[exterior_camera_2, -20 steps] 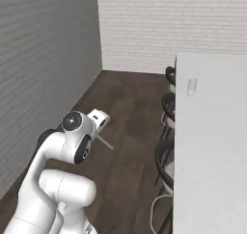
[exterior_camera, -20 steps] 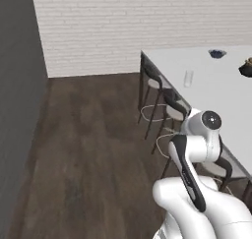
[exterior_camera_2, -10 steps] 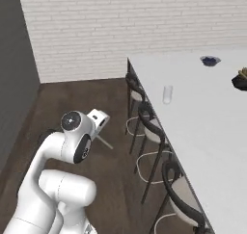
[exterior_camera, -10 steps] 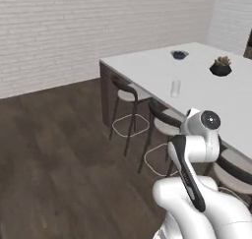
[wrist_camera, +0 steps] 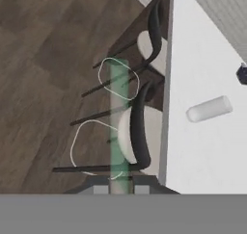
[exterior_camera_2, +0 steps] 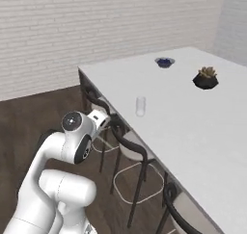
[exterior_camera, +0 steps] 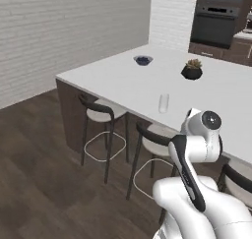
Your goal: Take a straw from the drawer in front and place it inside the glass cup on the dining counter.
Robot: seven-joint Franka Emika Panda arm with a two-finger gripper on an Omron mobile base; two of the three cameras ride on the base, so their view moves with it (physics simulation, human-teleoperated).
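In the hand view my gripper (wrist_camera: 120,188) is shut on the straw (wrist_camera: 118,117), a thin pale stick that runs up from between the fingertips over the stools and floor. The glass cup (wrist_camera: 209,109) stands empty on the white dining counter (wrist_camera: 202,151), to the right of the straw's line and past the counter's edge. The same glass cup (exterior_camera: 164,104) (exterior_camera_2: 140,106) stands near the counter's front edge (exterior_camera: 113,93) (exterior_camera_2: 193,127) in both base views, beyond my raised hand. The drawer is out of view.
Dark stools with pale seats (exterior_camera: 101,112) (exterior_camera_2: 130,149) (wrist_camera: 130,134) line the counter's near side. A dark blue bowl (exterior_camera: 142,60) (exterior_camera_2: 164,62) and a potted plant (exterior_camera: 192,70) (exterior_camera_2: 206,78) sit farther back. A wall oven (exterior_camera: 216,16) is at the back right, with wooden floor (exterior_camera: 44,174) to the left.
The whole picture has shifted: the base has turned, and the counter with the cup is now closer and more central. The gripper stays shut on the straw.
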